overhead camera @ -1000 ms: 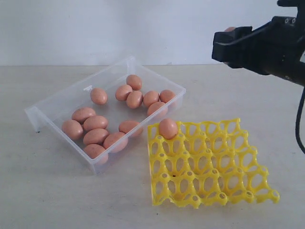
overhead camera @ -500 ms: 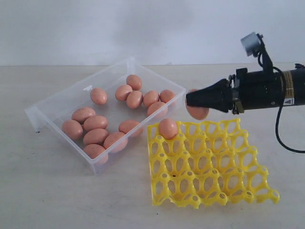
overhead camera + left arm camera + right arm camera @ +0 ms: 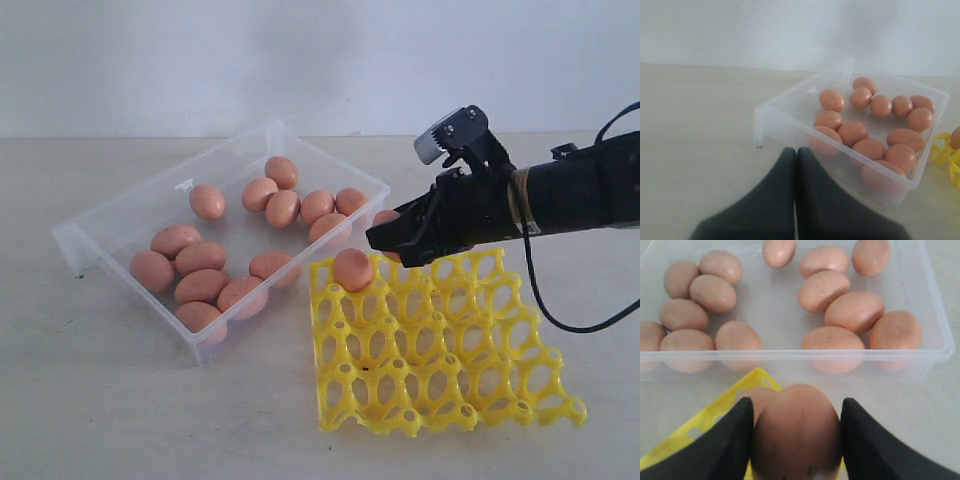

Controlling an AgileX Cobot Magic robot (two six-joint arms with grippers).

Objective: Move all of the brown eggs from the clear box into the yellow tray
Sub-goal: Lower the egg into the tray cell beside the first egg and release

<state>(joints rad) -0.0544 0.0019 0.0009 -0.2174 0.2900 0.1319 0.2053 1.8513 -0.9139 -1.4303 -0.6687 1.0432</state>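
text: none readable | labels: none | numbers: none (nothing legible in any view)

One egg (image 3: 353, 269) blocks a corner cup of the open yellow tray (image 3: 430, 345).

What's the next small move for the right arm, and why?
Probably ease it down toward an empty cup. The right end effector grips a brown egg above the yellow tray at its far edge, beside the seated egg. The held one isn't in a cup yet, so releasing now would likely drop it.
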